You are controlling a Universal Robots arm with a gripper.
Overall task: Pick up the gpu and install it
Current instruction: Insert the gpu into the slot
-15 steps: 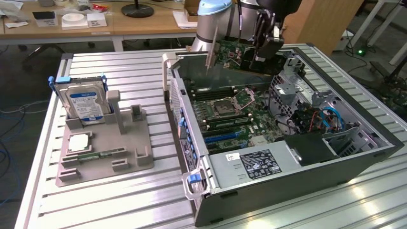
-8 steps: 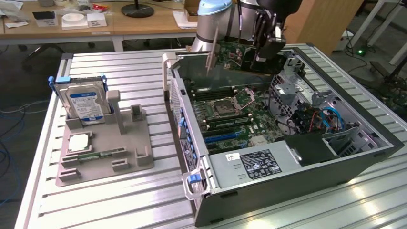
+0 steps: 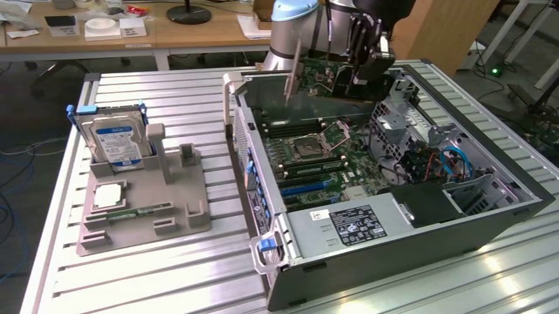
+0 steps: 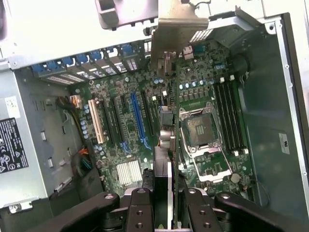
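Observation:
My gripper (image 3: 365, 62) hangs over the far end of the open computer case (image 3: 489, 219), opening around the gpu (image 3: 325, 77). The card is upright, its green board facing the exterior view and its silver bracket (image 3: 292, 73) pointing down at the exterior view's left. In the wrist view the gpu (image 4: 169, 164) runs edge-on between my fingers (image 4: 146, 186), with its bracket (image 4: 176, 29) at the far end. It is well above the motherboard (image 4: 145, 92), near the line of the long blue slot (image 4: 137, 121) and apart from it.
A grey fixture (image 3: 140, 226) on the slatted table at the exterior view's left holds a hard drive with a blue label (image 3: 118, 144), a processor chip (image 3: 108, 195) and a memory stick (image 3: 131, 214). Inside the case are the power supply (image 3: 349, 226), processor socket (image 4: 200, 130) and drive cage (image 3: 419, 163).

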